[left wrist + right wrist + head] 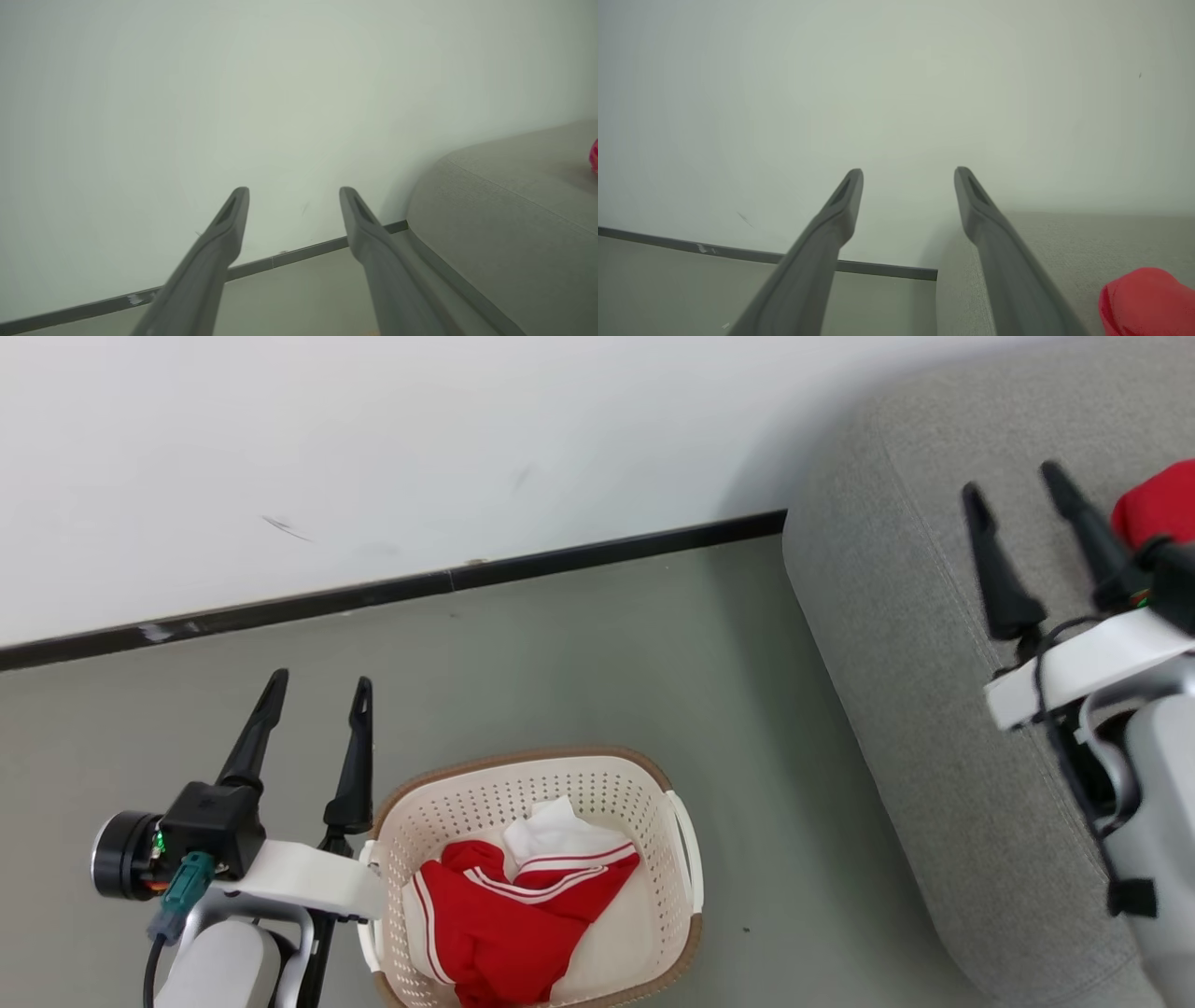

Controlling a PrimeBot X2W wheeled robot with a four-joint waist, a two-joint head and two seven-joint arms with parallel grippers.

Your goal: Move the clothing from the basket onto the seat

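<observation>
Your left gripper hangs spread and empty. The clothing lies bunched in the basket, just right of it and lower. It looks light and limp, so pinch a raised fold. Your right gripper, likewise spread and empty, hovers over the seat, with a red garment beside it. The smooth floor and bare wall lie ahead.

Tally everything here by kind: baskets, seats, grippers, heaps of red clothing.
basket: 1
seat: 1
grippers: 2 (left gripper, right gripper)
red clothing heaps: 2 (heap in basket, heap on seat)
Total: 6
</observation>
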